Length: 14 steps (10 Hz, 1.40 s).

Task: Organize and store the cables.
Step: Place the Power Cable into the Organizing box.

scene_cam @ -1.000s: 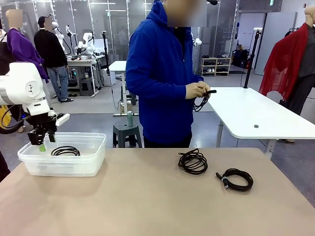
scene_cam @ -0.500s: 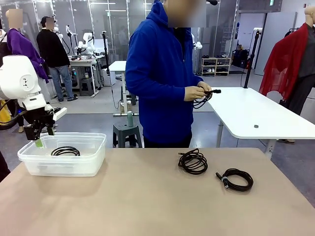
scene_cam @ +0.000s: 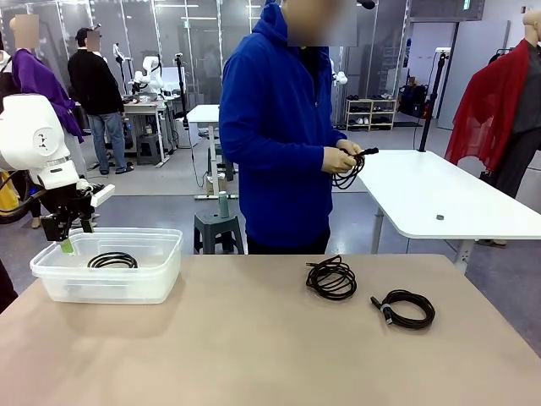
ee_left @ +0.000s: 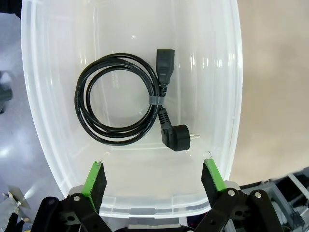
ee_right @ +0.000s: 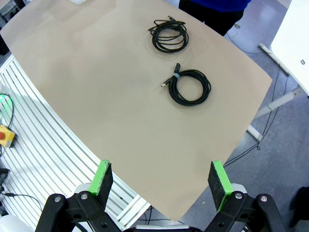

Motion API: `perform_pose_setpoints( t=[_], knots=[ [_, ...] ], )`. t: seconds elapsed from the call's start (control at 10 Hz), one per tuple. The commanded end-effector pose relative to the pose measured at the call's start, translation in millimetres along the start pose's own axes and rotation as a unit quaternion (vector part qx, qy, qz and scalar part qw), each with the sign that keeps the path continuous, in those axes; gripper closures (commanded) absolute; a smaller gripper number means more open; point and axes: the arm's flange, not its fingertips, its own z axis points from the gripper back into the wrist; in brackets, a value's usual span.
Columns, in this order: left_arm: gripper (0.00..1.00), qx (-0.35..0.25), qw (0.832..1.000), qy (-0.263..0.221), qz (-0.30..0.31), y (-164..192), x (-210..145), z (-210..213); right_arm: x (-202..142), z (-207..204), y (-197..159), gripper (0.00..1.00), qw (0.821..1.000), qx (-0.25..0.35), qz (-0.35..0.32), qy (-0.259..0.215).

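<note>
A coiled black power cable (scene_cam: 112, 260) with a chunky plug lies inside the clear plastic bin (scene_cam: 110, 288) at the table's left end. My left gripper (scene_cam: 74, 235) hangs open and empty above the bin's left rim. In the left wrist view the same cable (ee_left: 125, 106) lies beyond the open gripper (ee_left: 152, 169). Two more coiled cables (scene_cam: 331, 278) (scene_cam: 407, 308) rest on the table's right half. From high above, my open, empty right gripper (ee_right: 160, 169) looks down on these cables (ee_right: 168, 35) (ee_right: 189, 87). The person's hands hold another cable (scene_cam: 348, 169) at chest height.
The tan table (scene_cam: 254, 355) is bare between the bin and the two loose cables. The person in a blue hoodie (scene_cam: 275, 127) stands at the far edge. Behind them are a white table (scene_cam: 439, 199) and a grey stool (scene_cam: 218, 228).
My left gripper has lifted up, away from the bin's inside, then held still. The person's hands keep working their cable.
</note>
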Motion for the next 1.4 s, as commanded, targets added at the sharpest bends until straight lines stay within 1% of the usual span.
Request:
perform_pose_setpoints(
  t=[0.0, 1.1, 1.2, 1.3],
  knots=[
    [0.00, 0.000, 1.000, 0.004, -0.001, 2.0, -1.1, -0.5, -1.0, -0.2, -0.5, 0.00, 1.000, -0.002, -0.002, -0.002],
    [0.00, 0.000, 1.000, 0.004, -0.001, 2.0, -1.1, -0.5, -1.0, -0.2, -0.5, 0.00, 1.000, -0.002, -0.002, -0.002],
    [0.00, 0.000, 1.000, 0.000, 0.000, 0.0, 0.0, -0.1, -1.0, -0.2, -0.5, 0.00, 1.000, -0.002, -0.002, -0.002],
    [0.00, 0.007, 1.000, -0.015, 0.011, -15.1, 2.5, 6.4, -1.0, -0.2, -0.5, 0.00, 1.000, -0.002, -0.002, -0.002]
  ],
)
